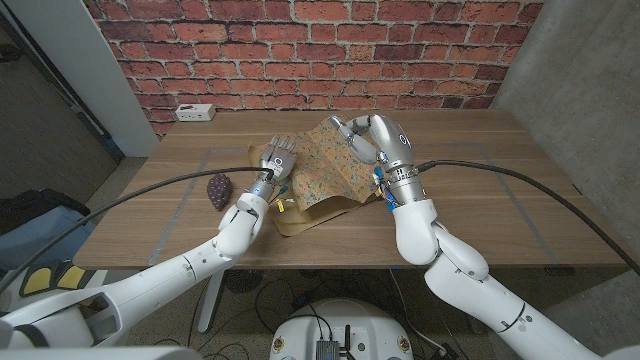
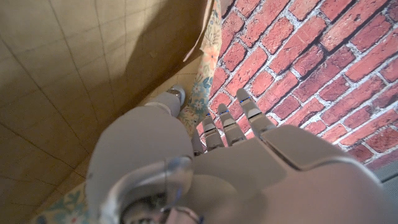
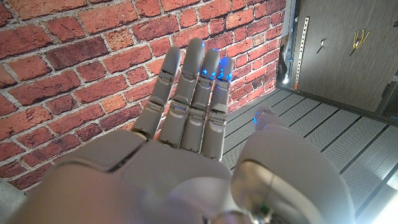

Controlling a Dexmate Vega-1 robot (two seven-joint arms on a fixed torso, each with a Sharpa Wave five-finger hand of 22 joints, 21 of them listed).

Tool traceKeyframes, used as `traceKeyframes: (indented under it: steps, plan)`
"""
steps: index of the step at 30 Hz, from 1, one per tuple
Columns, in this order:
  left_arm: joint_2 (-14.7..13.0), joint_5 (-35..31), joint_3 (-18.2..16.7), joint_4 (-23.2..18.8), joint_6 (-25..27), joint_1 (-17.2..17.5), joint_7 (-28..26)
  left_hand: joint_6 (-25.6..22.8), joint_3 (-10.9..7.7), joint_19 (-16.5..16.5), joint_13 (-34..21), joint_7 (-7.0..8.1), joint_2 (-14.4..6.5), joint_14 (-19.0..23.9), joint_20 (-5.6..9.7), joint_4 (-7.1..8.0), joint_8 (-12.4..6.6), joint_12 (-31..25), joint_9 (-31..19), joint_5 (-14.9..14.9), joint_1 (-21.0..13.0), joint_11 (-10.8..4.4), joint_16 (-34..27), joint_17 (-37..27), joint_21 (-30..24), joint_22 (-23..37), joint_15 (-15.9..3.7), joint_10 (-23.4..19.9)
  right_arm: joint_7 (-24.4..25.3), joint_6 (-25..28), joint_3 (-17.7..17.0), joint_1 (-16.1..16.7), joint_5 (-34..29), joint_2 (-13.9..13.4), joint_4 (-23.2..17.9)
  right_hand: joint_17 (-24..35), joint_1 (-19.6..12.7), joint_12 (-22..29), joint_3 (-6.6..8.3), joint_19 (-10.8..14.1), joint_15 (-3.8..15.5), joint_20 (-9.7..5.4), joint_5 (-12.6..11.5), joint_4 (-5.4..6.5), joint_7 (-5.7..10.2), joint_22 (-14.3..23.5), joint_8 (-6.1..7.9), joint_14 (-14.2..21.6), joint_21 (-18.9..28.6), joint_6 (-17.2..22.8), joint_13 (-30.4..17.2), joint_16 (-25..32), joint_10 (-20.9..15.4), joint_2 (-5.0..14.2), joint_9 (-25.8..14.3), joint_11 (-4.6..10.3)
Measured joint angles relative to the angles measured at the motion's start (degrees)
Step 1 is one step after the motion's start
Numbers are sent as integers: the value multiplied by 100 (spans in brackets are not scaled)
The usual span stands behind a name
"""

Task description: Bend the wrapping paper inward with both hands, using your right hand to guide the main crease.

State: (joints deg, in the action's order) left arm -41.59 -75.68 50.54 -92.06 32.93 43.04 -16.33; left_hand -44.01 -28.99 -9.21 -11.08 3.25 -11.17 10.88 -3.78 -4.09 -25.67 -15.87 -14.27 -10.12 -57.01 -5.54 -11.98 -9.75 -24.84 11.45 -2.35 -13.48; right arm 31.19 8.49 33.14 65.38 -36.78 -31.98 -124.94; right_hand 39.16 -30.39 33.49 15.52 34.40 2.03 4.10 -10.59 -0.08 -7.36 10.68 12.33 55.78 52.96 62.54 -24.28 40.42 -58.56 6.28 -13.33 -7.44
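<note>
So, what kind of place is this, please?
Probably a robot test room or workshop, not a home: a bare brick wall, a plain wooden table with thick cables running across it, and tools hanging on a panel.

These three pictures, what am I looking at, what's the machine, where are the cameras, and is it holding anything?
It is a robot with two white arms, each ending in a hand. The wide picture looks down from its head at a wooden table. The other two come from cameras on its wrists, looking along the backs of the hands. On the table lie a sheet of floral wrapping paper, a dark pinecone-like object and a white power strip. The left hand touches the paper's edge, fingers spread. The right hand hovers over the paper, open. Neither hand clearly grips anything.
</note>
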Motion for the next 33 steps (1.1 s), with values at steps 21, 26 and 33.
traceKeyframes:
  steps: [21,26,33]
  plan:
    - [-328,-613,-114,-527,272,113,727,-177,-47,-41,1,61,37,61,41,46,-87,0,-129,0,36,-9,34,1,0,1,0,-213,-177,271,4,-92,204,54,45,-17,75,-155,71,-43,-9,-1,0,-71,157,0,-134,-198,-45,-344,38,-145,262,-30,3,47]
    - [-341,-775,-120,-579,172,57,1177,-154,-47,-38,1,139,75,61,39,46,-116,0,-144,0,75,-23,55,1,0,1,0,-354,-176,303,-2,-93,233,47,45,-17,75,-155,71,-65,-27,22,0,-71,132,0,-134,-219,-45,-382,64,-166,262,-30,30,47]
    - [-314,-984,-122,-634,-75,-76,2039,-194,-63,13,-27,241,87,393,-12,141,-127,-90,-144,-55,170,-163,33,1,-39,1,2,-826,-167,378,-4,-100,270,38,38,-16,128,-190,95,-74,-27,31,0,-95,147,0,-133,-219,-45,-426,64,-188,298,-24,31,52]
